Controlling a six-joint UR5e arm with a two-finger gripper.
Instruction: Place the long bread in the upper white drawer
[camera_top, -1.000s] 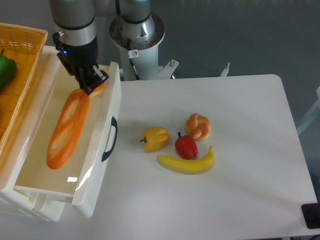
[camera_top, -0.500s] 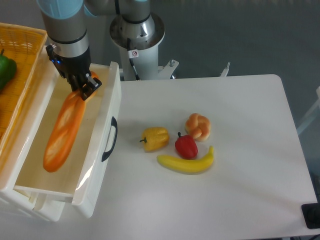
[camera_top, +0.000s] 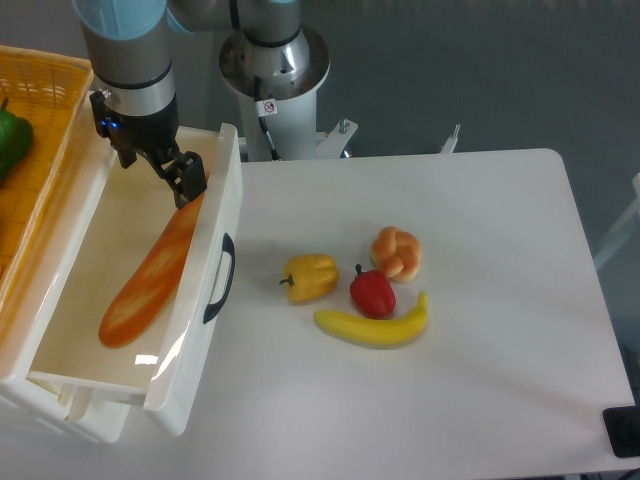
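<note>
Lying in the upper white drawer (camera_top: 195, 330), the long bread (camera_top: 150, 275) touches the parted gripper (camera_top: 170, 172).

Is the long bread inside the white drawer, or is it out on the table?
Inside. The long bread lies slanted within the walls of the upper white drawer, which is pulled open; its top end leans near the front wall.

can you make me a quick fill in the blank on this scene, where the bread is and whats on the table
1. The long bread lies inside the upper white ____.
2. The gripper is above the bread's ____ end.
3. The red pepper sits between the knotted bun and the ____.
4. The drawer's handle is coloured ____.

Missing words: drawer; upper; banana; black
</note>
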